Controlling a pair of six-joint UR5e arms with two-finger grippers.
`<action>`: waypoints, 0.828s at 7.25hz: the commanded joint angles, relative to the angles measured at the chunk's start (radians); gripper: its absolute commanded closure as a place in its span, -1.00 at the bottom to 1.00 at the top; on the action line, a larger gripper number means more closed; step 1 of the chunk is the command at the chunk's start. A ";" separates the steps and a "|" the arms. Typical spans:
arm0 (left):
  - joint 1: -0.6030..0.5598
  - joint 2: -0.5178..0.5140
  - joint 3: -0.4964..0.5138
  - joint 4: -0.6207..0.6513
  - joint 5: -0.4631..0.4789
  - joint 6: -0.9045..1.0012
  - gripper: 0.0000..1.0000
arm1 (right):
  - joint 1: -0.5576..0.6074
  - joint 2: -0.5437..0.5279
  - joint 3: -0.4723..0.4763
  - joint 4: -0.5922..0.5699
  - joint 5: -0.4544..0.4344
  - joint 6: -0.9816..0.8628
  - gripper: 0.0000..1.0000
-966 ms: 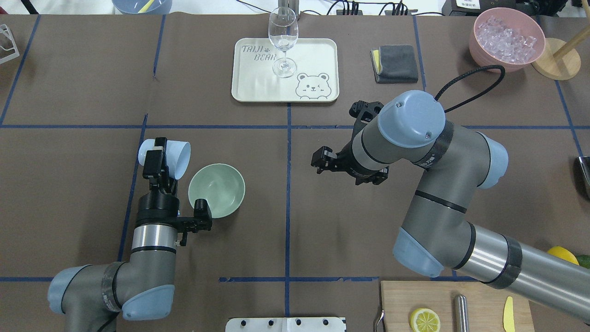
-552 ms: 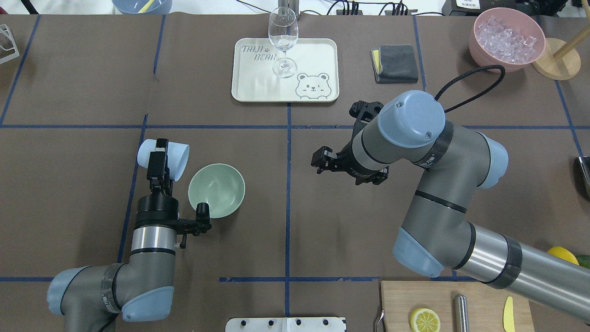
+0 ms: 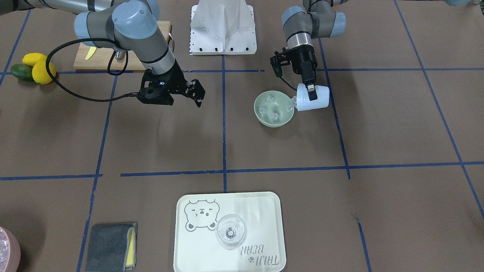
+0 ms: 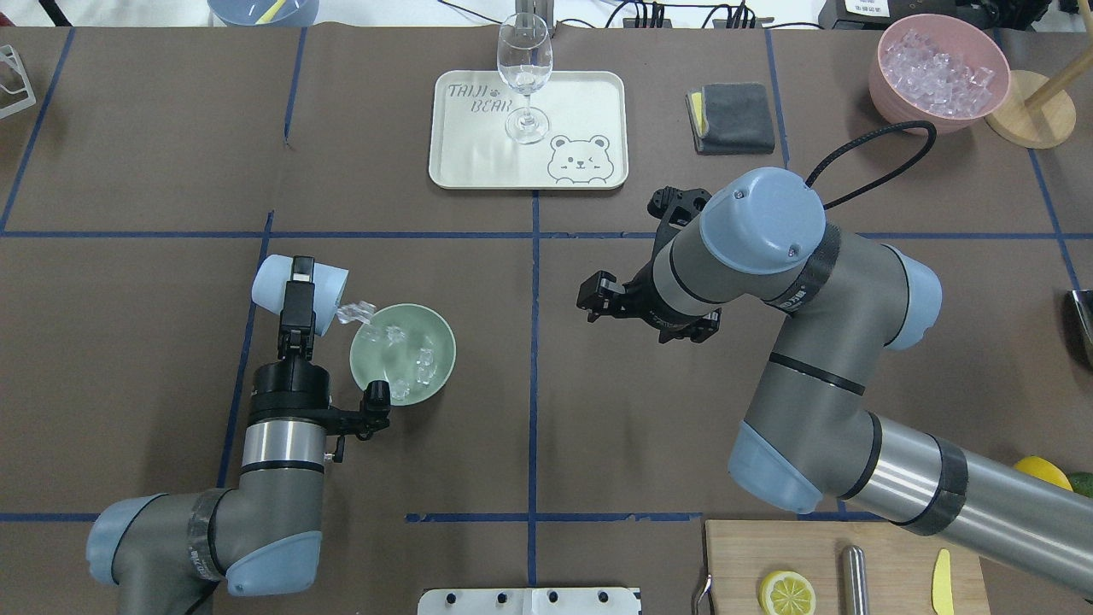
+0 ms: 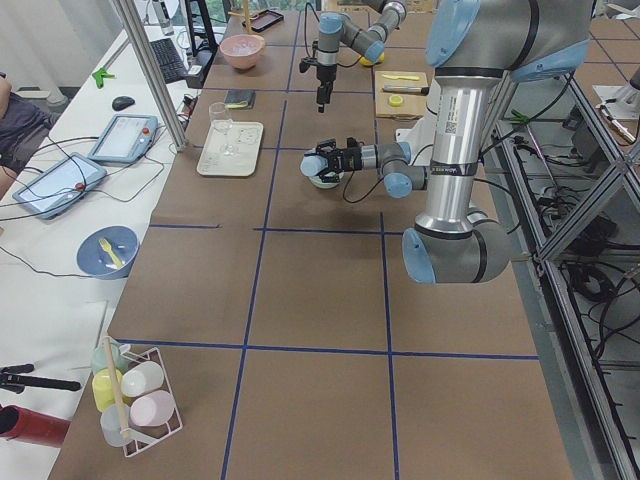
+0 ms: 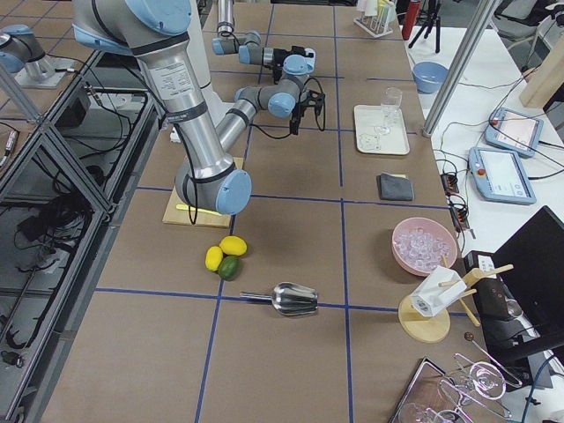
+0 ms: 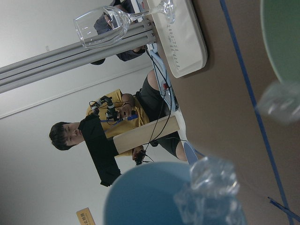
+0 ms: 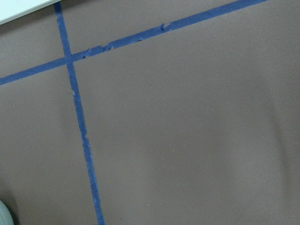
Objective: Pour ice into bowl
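The pale sage-green bowl (image 4: 446,343) (image 3: 273,121) stands left of the table's middle. My left gripper (image 4: 299,280) (image 3: 311,91) is shut on a light blue cup (image 4: 271,282) (image 3: 319,101), tipped on its side with its mouth at the bowl's rim. Clear ice cubes (image 4: 355,313) tumble from the mouth, and several lie in the bowl (image 4: 420,362) (image 3: 273,109). In the left wrist view, ice (image 7: 211,185) sits at the cup's lip (image 7: 145,192), with the bowl's edge (image 7: 281,37) beyond. My right gripper (image 4: 595,303) (image 3: 197,95) is open and empty, above the table right of the bowl.
A cream tray (image 4: 589,102) with a wine glass (image 4: 523,68) stands at the far middle. A grey cloth (image 4: 733,117) and a pink container of ice (image 4: 888,94) are far right. A cutting board (image 4: 888,555) with a lemon half (image 4: 786,592) is near right.
My left gripper has tipped the cup further over. Ice has spilled from it into the bowl, which was empty before. The right arm has not moved.
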 commanded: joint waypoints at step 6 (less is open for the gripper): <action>0.000 0.000 -0.092 -0.009 -0.012 0.024 1.00 | 0.000 -0.003 0.000 0.004 0.000 -0.001 -1.00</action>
